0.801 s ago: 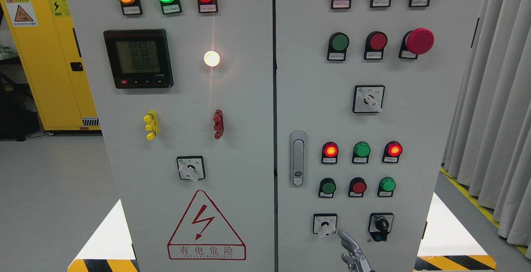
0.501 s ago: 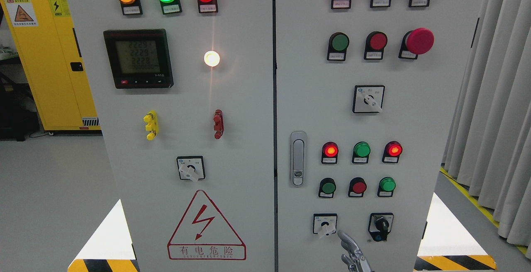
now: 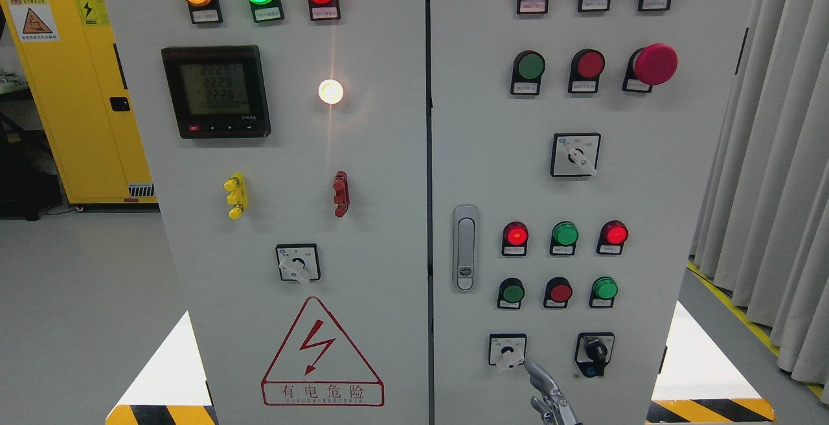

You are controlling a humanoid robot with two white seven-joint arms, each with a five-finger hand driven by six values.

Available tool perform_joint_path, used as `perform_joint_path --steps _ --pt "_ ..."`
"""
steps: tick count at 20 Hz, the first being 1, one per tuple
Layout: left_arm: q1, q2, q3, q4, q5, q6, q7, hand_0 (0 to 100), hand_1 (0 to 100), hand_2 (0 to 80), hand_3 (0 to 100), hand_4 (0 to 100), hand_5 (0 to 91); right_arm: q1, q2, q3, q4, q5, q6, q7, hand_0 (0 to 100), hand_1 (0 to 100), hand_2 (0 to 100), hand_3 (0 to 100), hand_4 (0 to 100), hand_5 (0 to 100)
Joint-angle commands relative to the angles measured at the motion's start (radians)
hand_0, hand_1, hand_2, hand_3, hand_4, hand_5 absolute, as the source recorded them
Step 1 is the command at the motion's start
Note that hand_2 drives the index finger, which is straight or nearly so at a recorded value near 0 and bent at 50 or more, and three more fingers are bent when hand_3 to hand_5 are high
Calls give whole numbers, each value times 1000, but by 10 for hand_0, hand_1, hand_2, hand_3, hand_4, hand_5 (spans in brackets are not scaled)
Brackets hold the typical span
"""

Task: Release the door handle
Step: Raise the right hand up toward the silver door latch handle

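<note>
- In the head view, at the bottom edge right of the middle, the right robot hand [image 3: 548, 396] shows only in part. Its fingers [image 3: 535, 370] are apart and loose and hold nothing; the left one is out of sight
- The door handle [image 3: 464, 247] lies flat in its recess on the right door [image 3: 654, 205], near the seam, well above the robot hand and untouched. The letting go looks done to me, the door shut
- One fingertip sits just beside the lower left switch [image 3: 507, 352]
- Counted: two doors, one handle, four turn switches, one meter [image 3: 215, 91], one red mushroom button [image 3: 655, 64], one warning triangle [image 3: 322, 352]
- The left door [image 3: 382, 250] has three lit lamps along its top and one white lamp below them
</note>
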Motion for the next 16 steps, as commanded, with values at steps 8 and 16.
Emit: perform_joint_path --steps 8,16 --pt "0 0 0 -12 0 0 0 120 556 0 0 0 0 -31 20 -9 21 175 1 1 540 462 0 633 716 746" --pt "0 0 0 -12 0 0 0 120 556 0 0 0 0 -88 32 -10 53 419 -1 -9 595 453 0 869 958 1000"
